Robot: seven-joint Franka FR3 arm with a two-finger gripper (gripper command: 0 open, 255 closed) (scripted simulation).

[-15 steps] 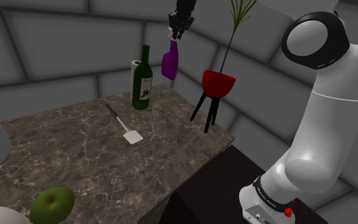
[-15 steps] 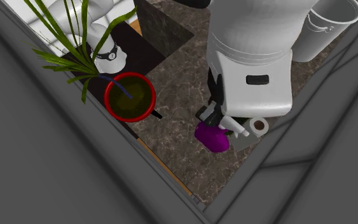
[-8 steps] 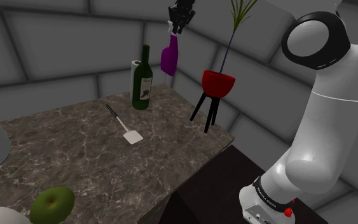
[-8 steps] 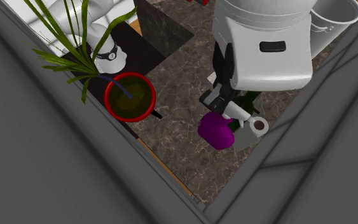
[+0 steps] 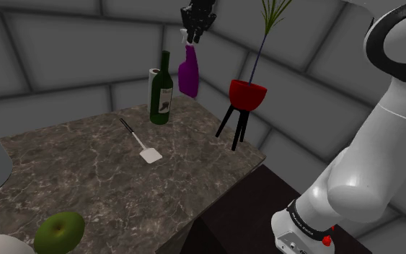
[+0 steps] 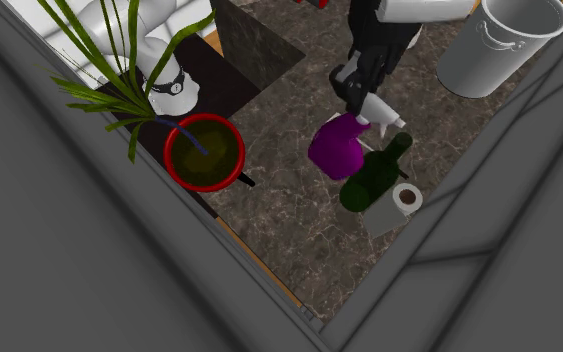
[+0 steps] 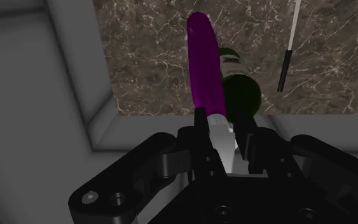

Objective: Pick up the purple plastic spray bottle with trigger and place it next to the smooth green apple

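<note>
The white arm point(image 5: 371, 166) rises from the shoulder view's lower right and reaches up and to the left. Its black end effector point(image 5: 194, 30) points down, both fingers point(image 7: 201, 137) clasping the top of a purple spray bottle point(image 5: 187, 72) that hangs between them.

Shoulder oblique, 2nd overhead, all share spray bottle point(image 5: 187, 72)

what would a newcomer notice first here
The purple spray bottle hangs high over the far corner of the veined tabletop, clasped at its white head by the black gripper. Just beside and below it stands a dark green wine bottle, while the green apple sits at the shoulder view's lower left.
</note>
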